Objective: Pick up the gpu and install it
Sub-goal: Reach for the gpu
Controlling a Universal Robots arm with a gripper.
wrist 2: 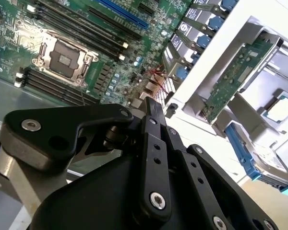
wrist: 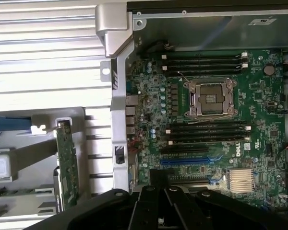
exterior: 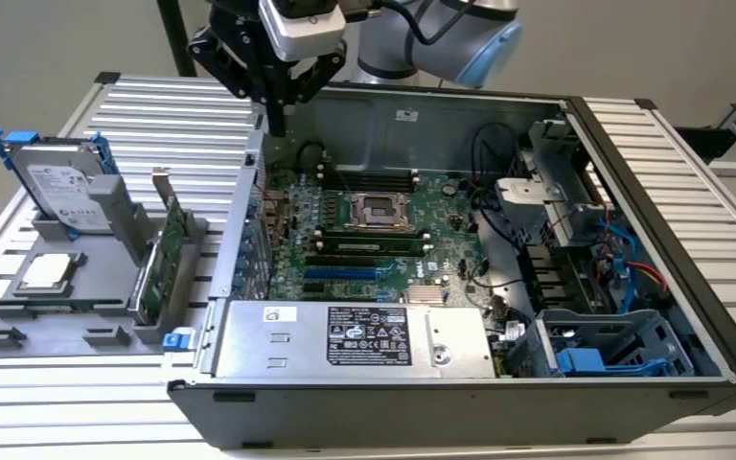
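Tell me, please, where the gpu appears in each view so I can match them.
Exterior view: gpu on edge in the grey holder, on the exterior view's left of the case.
Second wrist view: gpu between case and chip.
First wrist view: gpu edge-on beside the case wall.
Shared landmark: the empty socket.

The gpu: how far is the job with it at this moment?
Nothing looks done yet. The gpu stands on edge in its grey holder beside the case. The hand hangs empty over the case's far corner, apart from it. Pickup and install are left.
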